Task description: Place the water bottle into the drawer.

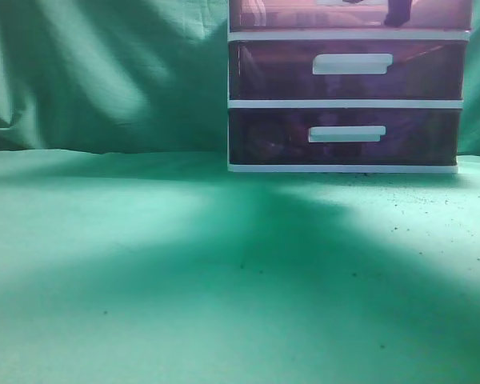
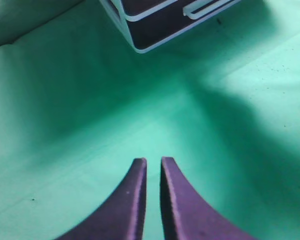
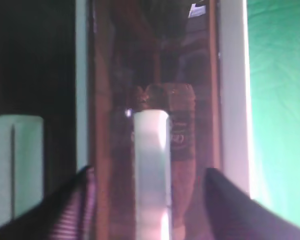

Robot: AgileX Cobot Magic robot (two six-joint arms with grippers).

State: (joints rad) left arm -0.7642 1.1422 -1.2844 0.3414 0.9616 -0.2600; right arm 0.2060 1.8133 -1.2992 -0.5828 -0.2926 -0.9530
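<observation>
The reddish drawer (image 1: 304, 16) is the top one of the white-framed cabinet, cut off by the top edge of the exterior view. In the right wrist view its translucent front (image 3: 115, 100) fills only part of the frame, with the white bar handle (image 3: 151, 165) in the middle. My right gripper (image 3: 147, 171) is open, with one finger on each side of the handle. A dim bottle-like shape with a label (image 3: 182, 130) shows through the front; I cannot tell the water bottle for sure. My left gripper (image 2: 153, 161) is shut and empty above the green cloth.
Two darker purple drawers (image 1: 272, 72) (image 1: 272, 140) with white handles sit below the top drawer. The cabinet's lower corner shows in the left wrist view (image 2: 155, 25). Green cloth (image 1: 224, 272) covers the table and the backdrop. A dark gripper finger (image 1: 398, 12) hangs before the top drawer.
</observation>
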